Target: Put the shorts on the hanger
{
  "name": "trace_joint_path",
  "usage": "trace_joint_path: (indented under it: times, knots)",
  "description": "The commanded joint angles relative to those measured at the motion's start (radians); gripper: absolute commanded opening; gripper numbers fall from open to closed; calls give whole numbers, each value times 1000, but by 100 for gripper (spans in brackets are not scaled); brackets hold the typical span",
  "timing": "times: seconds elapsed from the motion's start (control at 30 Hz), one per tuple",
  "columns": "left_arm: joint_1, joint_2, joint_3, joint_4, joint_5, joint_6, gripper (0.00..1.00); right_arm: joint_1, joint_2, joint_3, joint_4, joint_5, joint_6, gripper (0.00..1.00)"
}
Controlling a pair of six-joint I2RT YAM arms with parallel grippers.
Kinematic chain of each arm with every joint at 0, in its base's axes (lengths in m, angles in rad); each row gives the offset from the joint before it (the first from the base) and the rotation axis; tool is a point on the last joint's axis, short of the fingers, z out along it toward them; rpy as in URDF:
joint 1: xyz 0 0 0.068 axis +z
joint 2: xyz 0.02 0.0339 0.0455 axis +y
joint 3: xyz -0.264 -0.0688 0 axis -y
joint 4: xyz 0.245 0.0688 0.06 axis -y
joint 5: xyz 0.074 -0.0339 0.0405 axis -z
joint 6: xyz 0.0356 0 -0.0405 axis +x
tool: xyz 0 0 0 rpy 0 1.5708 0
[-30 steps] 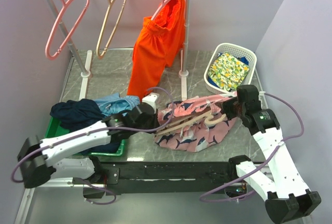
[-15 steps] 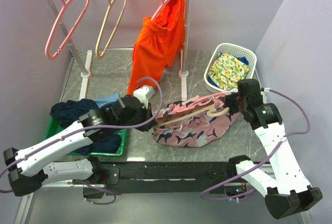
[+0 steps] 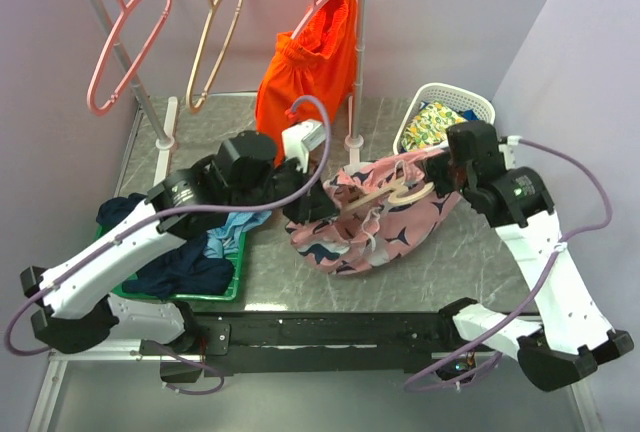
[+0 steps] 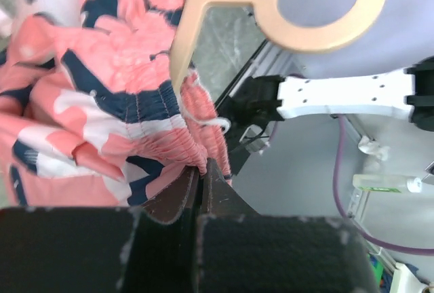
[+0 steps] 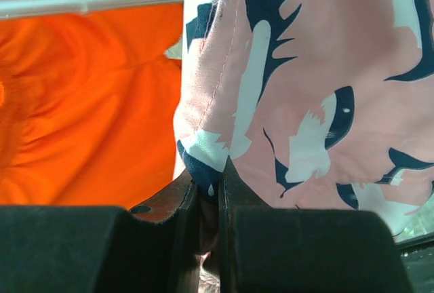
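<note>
Between the two grippers sag the soft pink fabric shorts printed with navy and white sharks (image 3: 378, 230). The left gripper (image 4: 201, 171), its arm stretched out rightward, pinches their gathered waistband. The right gripper (image 5: 209, 183), its arm bent upward, clamps a hem. Just beyond the left fingertips, the slim beige plastic hanger (image 4: 271, 9) runs behind the waistband.

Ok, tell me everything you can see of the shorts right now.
The shorts are soft pink cloth printed with navy and white shapes, with a gathered waistband. They hang bunched: the left gripper pinches the waistband, the right gripper an edge. The tan hanger lies across their top, one arm tucked behind the waistband.
</note>
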Motion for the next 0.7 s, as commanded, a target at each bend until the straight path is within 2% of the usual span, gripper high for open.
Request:
trace_joint_path:
  times: [0.0, 0.13, 0.23, 0.37, 0.47, 0.5, 0.57, 0.63, 0.67]
  knots:
    - [1, 82, 219, -24, 40, 34, 1, 57, 50, 234, -115, 103, 35, 0]
    - [1, 166, 422, -55, 40, 55, 1, 91, 110, 400, -207, 111, 27, 0]
    - [2, 205, 516, -36, -1, 60, 2, 99, 102, 413, -183, 83, 33, 0]
    - [28, 211, 429, 23, -21, 44, 2, 97, 45, 232, -94, 55, 38, 0]
    - [32, 181, 291, 28, -95, 72, 3, 99, 25, 108, -62, 42, 41, 0]
    - [32, 164, 196, 42, -109, 89, 6, 96, 18, 74, -45, 32, 39, 0]
    - [32, 133, 118, 77, -86, 110, 19, 94, 5, -18, 6, 3, 39, 0]
    - [32, 101, 38, 89, -77, 132, 27, 93, 11, -63, 32, -23, 41, 0]
    - [32, 85, 18, 91, -68, 144, 40, 93, 19, -105, 44, -38, 38, 0]
